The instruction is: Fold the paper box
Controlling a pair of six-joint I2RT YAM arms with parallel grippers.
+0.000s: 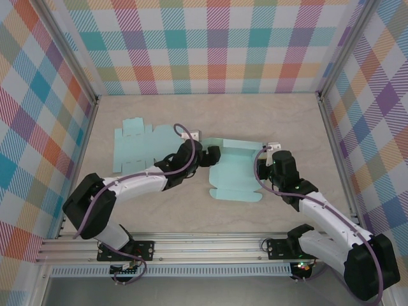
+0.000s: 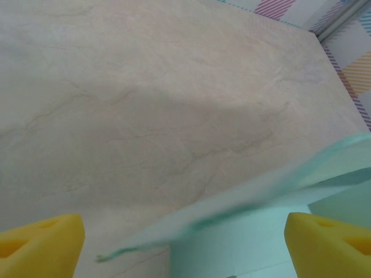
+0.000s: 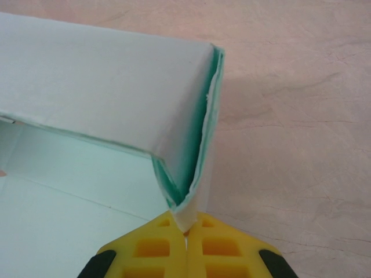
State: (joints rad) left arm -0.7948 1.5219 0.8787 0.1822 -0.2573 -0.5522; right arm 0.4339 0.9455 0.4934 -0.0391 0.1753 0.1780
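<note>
The mint-green paper box (image 1: 233,173) lies partly folded mid-table. My left gripper (image 1: 213,155) sits at the box's upper left corner. In the left wrist view this gripper (image 2: 185,252) is open, its yellow fingers (image 2: 40,244) far apart, and a raised flap of the box (image 2: 261,194) slants between them without touching either. My right gripper (image 1: 264,167) is at the box's right side. The right wrist view shows it (image 3: 186,229) shut on the lower corner of an upright wall of the box (image 3: 104,87), with the paper pinched between the yellow pads (image 3: 153,249).
A second, flat unfolded mint blank (image 1: 137,148) lies on the table to the left of the left arm. Plaid walls (image 1: 217,44) close in the back and both sides. A metal rail (image 1: 204,245) runs along the near edge.
</note>
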